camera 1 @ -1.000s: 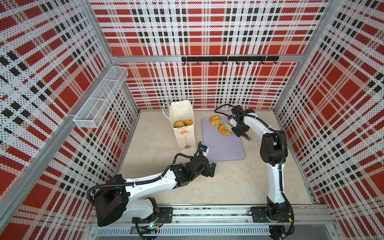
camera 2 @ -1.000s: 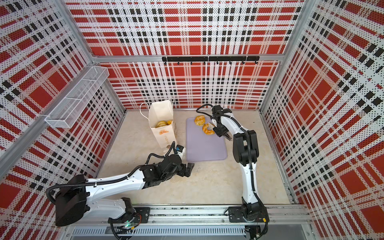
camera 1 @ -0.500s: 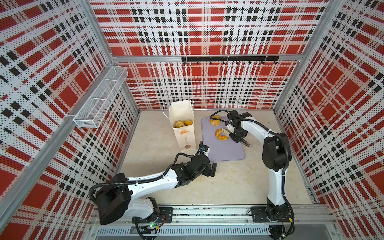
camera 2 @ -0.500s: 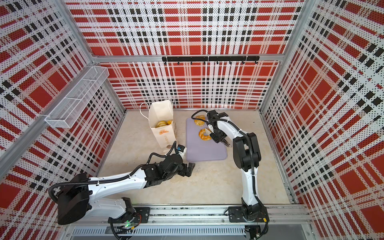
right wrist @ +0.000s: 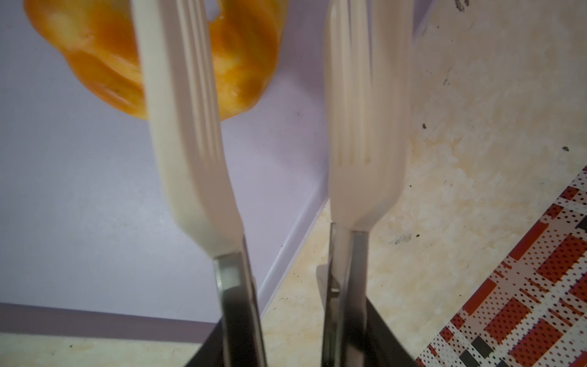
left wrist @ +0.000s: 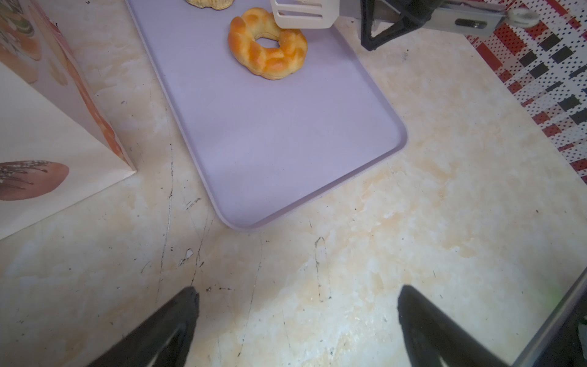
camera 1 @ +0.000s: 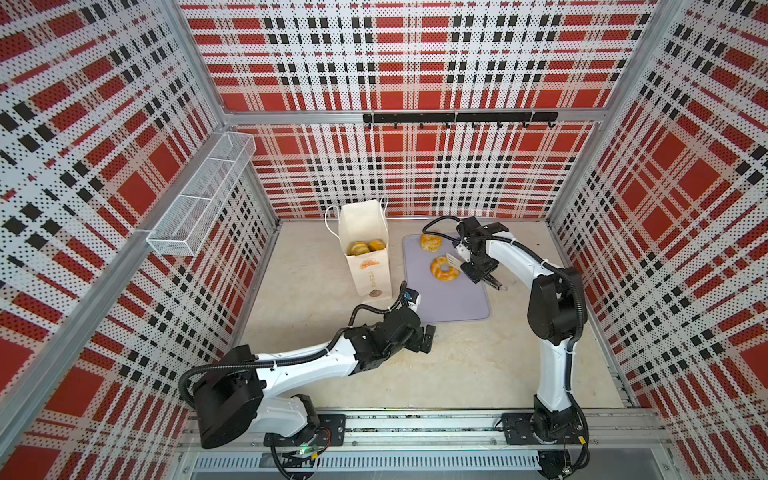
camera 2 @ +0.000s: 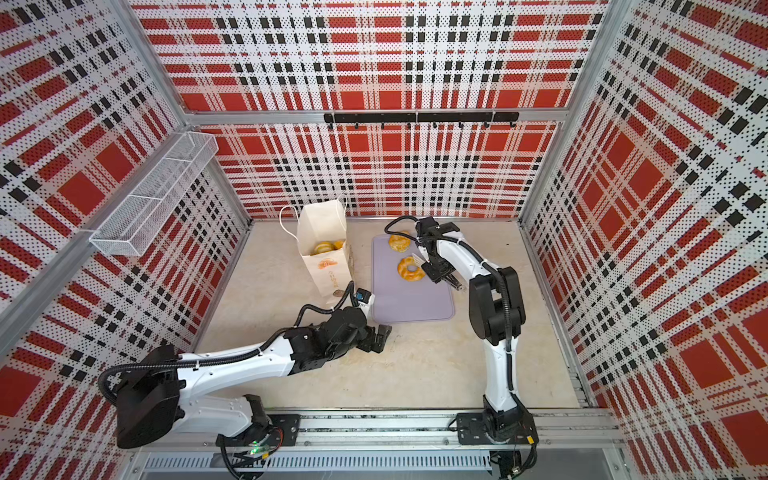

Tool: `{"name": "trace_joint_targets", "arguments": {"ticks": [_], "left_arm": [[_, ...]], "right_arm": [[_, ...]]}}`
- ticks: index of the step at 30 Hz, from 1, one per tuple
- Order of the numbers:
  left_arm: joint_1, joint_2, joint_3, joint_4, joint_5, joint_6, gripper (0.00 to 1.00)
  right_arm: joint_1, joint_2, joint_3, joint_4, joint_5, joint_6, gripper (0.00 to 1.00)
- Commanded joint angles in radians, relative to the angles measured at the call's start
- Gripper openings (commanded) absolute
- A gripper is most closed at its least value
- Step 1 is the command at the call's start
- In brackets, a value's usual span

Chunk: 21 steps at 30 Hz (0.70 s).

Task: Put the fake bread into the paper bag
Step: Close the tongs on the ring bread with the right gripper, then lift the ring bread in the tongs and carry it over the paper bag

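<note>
Right hand point(camera 1: 481, 271) grasps slotted white tongs point(right wrist: 190, 143) over glossy braided ring doughnut point(left wrist: 251, 55); left hand point(left wrist: 297, 290) released.

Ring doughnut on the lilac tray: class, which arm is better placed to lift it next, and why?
Right. The right hand holds tongs whose white tips are at the ring doughnut; the left hand sits open and empty beyond the lilac tray's near corner.

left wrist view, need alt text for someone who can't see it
A golden ring doughnut lies on a lilac tray, with white slotted tongs at its edge. The paper bag stands beside the tray, and the left gripper's black fingers are spread wide over the beige tabletop.
</note>
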Motion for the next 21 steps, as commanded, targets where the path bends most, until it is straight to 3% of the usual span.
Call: {"name": "trace_joint_targets", "arguments": {"ticks": [1,21], "left_arm": [[-0.006,0.009,0.019,0.018,-0.007,0.005,0.99],[-0.006,0.03,0.028,0.021,0.002,0.003,0.99]], "right_arm": [[0.003,0.01,0.036,0.016,-0.002,-0.007,0.47],[0.02,0.105,0.105,-0.015,0.02,-0.024,0.44]]}}
